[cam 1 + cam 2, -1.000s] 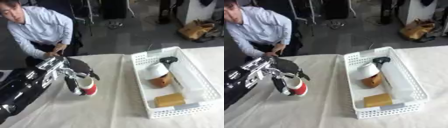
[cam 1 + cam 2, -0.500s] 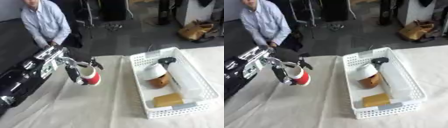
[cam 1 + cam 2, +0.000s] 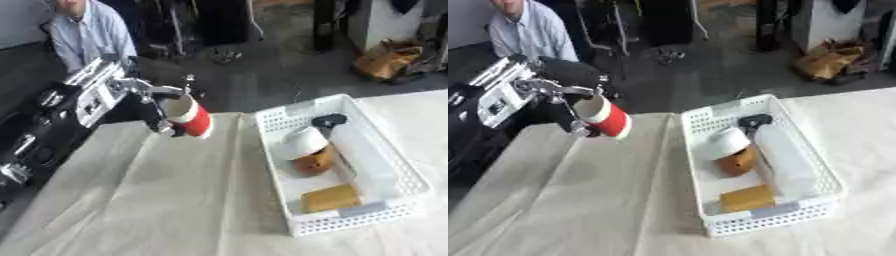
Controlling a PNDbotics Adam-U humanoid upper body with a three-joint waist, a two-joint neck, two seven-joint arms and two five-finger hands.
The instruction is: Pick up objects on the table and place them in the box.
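Red-and-white cup [image 3: 188,116] hangs tilted above the counter [image 3: 166,200], left hand [image 3: 153,102] fingers curled round it; carry it rightward over the white basket [image 3: 385,212], then lower into free space.

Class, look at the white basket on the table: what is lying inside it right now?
Inside the white basket lie a brown-and-white rounded object, a tall white bottle with a dark cap and a yellow block. Whatever sits beneath these is covered. The red-and-white cup is outside, held in the left hand.
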